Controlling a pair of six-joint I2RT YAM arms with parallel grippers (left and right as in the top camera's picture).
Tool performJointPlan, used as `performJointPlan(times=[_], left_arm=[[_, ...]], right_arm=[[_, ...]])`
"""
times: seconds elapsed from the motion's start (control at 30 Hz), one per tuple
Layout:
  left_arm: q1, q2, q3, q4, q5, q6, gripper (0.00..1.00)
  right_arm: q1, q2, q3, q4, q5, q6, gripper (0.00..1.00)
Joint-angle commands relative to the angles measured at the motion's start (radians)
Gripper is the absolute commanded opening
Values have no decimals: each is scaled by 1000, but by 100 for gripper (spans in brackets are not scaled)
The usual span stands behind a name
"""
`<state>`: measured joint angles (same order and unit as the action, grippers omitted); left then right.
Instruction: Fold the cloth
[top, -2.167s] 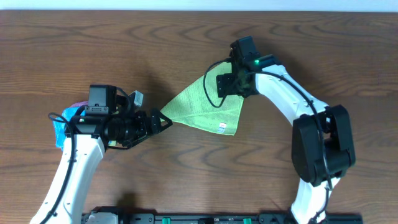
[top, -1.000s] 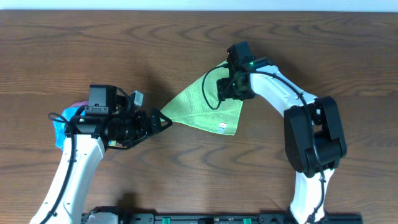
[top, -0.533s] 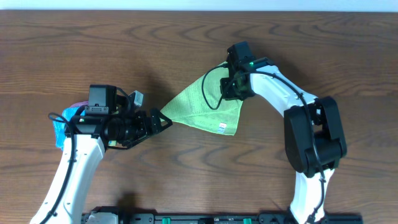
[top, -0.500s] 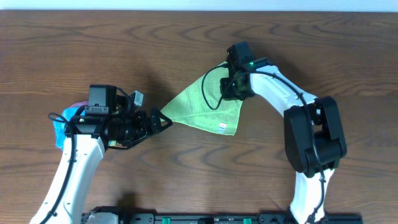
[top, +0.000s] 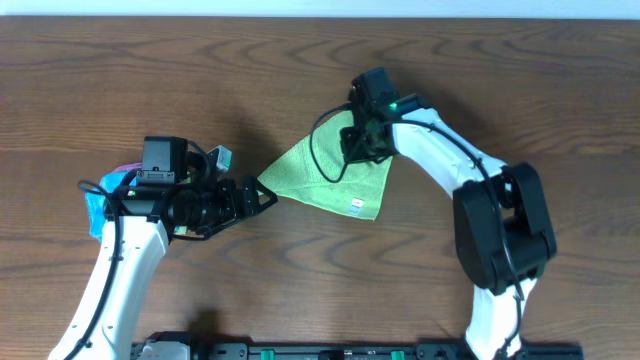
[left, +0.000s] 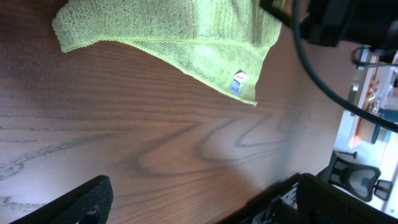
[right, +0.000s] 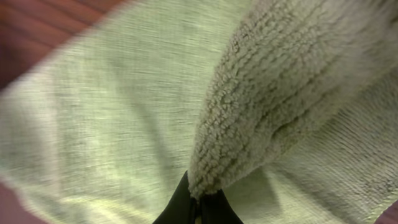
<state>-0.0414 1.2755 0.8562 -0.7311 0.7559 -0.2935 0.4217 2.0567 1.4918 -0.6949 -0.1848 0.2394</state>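
Note:
The cloth (top: 318, 178), a lime-green towel, lies folded into a triangle at mid-table, its white tag (top: 353, 207) near the front corner. My right gripper (top: 354, 146) is over the cloth's middle. In the right wrist view the cloth (right: 112, 106) fills the frame, and the right gripper (right: 198, 208) is shut on a raised fluffy fold (right: 273, 93) of it. My left gripper (top: 264, 194) stands open at the cloth's left tip, not touching it. The left wrist view shows the cloth (left: 168, 22) and tag (left: 238, 83) ahead of the wide-apart fingers (left: 84, 200).
A blue folded cloth (top: 98, 207) and a pink one (top: 125, 167) lie behind the left arm at the table's left. Bare wood surrounds the towel. The right arm's cable (top: 325, 150) loops over the cloth.
My right gripper has shut on a fold in the cloth's middle and shifted slightly left, drawing the fold with it. The left arm has not moved.

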Motion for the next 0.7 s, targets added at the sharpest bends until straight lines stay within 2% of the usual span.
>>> performJointPlan(times=[0.0, 0.2, 0.33, 0.67], left_arm=[[-5, 0, 13, -5, -4, 55, 95], [-5, 0, 13, -6, -5, 58, 95], [-5, -8, 13, -13, -6, 115, 95], [-5, -31, 13, -32, -34, 168, 95]], right_arm=[[34, -66, 69, 0, 2, -33, 1], [67, -66, 132, 29, 1, -35, 1], [80, -65, 133, 78, 2, -32, 1], [103, -23, 133, 254, 1, 27, 1]])
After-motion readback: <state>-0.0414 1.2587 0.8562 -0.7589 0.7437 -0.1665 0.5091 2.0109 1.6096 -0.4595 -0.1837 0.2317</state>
